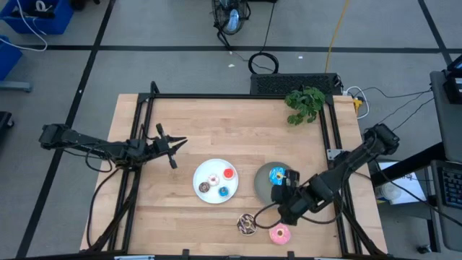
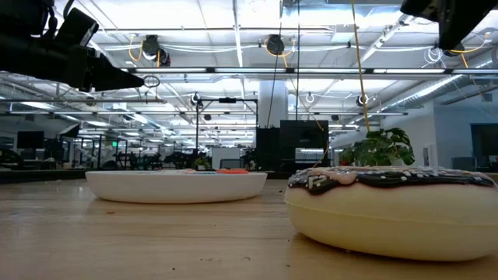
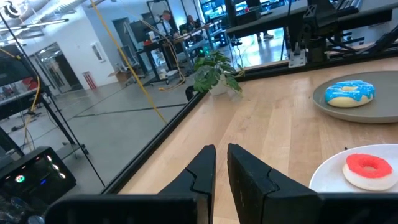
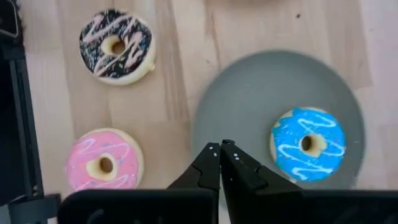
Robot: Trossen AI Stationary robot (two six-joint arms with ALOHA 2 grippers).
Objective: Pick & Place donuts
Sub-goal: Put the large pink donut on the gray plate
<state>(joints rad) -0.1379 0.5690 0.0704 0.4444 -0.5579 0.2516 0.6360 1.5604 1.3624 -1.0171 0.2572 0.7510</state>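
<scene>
right end effector (image 4: 220, 148) closed, empty, above grey plate (image 4: 249, 93) | left end effector (image 3: 221, 155) slightly open | blue donut (image 1: 277, 174) partly hidden

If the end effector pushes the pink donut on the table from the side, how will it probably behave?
The pink donut lies flat on the bare wood table, so it would probably slide, not roll. It keeps a clean ring shape, so it is likely stiff, not floppy. Its icing looks smooth, so fingers might slip on top.
</scene>
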